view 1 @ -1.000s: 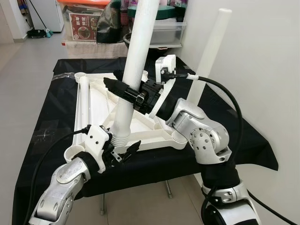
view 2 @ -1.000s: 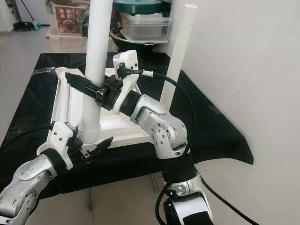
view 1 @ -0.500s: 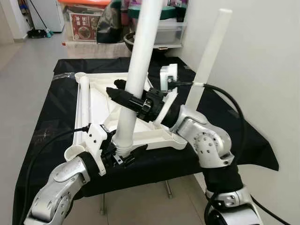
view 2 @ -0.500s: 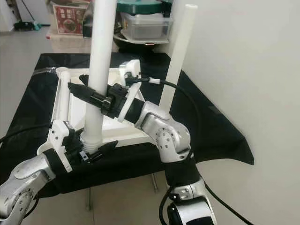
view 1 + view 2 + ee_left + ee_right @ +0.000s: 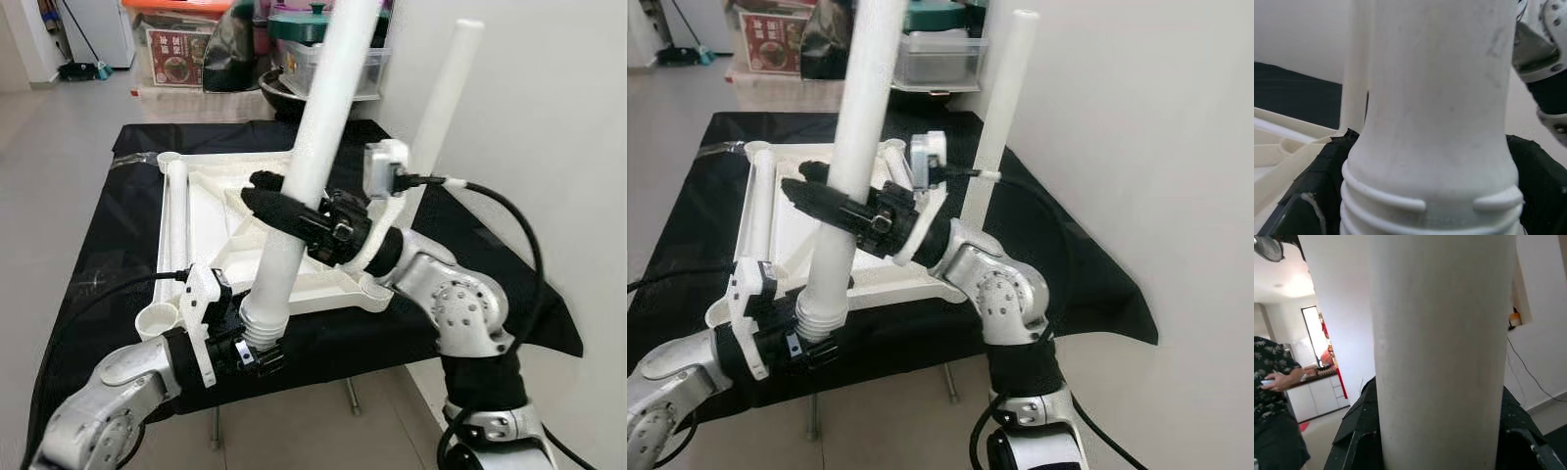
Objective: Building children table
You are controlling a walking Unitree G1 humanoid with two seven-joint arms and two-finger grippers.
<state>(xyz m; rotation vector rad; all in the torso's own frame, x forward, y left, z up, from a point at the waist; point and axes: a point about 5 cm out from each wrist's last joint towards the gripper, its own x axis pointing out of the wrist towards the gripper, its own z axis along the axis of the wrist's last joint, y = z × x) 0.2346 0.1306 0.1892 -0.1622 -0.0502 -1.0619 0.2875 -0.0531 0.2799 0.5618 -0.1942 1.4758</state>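
Black-draped work surface point(image 5: 118, 235) at frame centre carries the white upturned tabletop point(image 5: 206, 211). Right gripper point(image 5: 284, 201), forearm reaching in from centre right, is clamped round mid-shaft of the white table leg point(image 5: 309, 166), which tilts toward upper right. Left gripper point(image 5: 257, 351), lower left, grips the leg's threaded end point(image 5: 1430, 210). Second leg point(image 5: 443, 93) stands upright at front right corner. Clear storage bin point(image 5: 338, 69) in bkgd; contents unclear.

A white wall point(image 5: 549, 117) rises right of the black-draped bench point(image 5: 118, 255) — pale floor point(image 5: 49, 157), storage boxes point(image 5: 176, 49) behind
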